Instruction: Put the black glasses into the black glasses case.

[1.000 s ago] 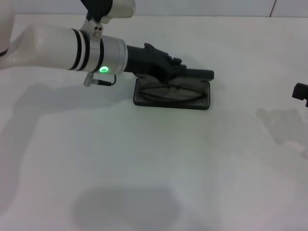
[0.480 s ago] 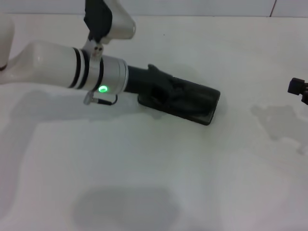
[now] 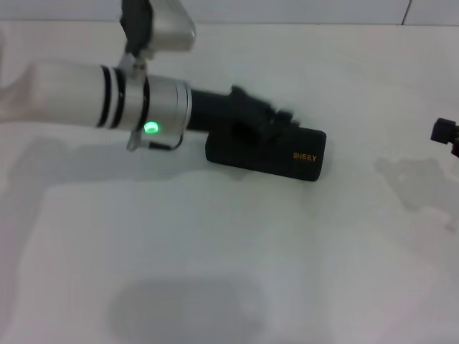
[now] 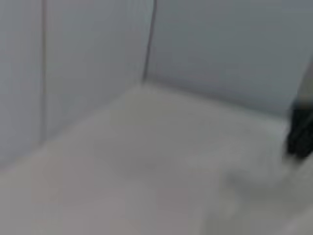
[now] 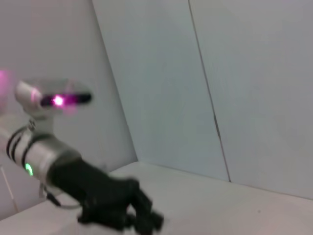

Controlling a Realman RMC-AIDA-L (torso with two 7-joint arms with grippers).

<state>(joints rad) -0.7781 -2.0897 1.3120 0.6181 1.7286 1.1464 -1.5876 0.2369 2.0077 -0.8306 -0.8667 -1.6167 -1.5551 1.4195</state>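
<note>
A single black glasses case is lying shut on the white desk, a little right of the middle and toward the far side, with its long axis running left to right and tilting slightly nearer at its right end; orange lettering is showing on the lid near that right end. The left gripper is reaching in from the left along almost the same line as the case, and it is sitting over the case's far left portion, clear of the lid, so the case is lying directly under and to the right of the fingers. Whether those fingers are spread or pressed together cannot be told, because they are blurring into the black lid. In the right wrist view the left gripper is appearing as a dark shape low over the desk, with nothing visibly pinched. The left arm is clearly the nearer one to the case. The right gripper is showing only as a small dark piece at the far right edge, well apart from the case, and the state of its fingers cannot be told either. No black glasses are showing anywhere; judging from the shut lid, they are probably lying inside the case. Count: one case, no glasses in sight, two grippers.
</note>
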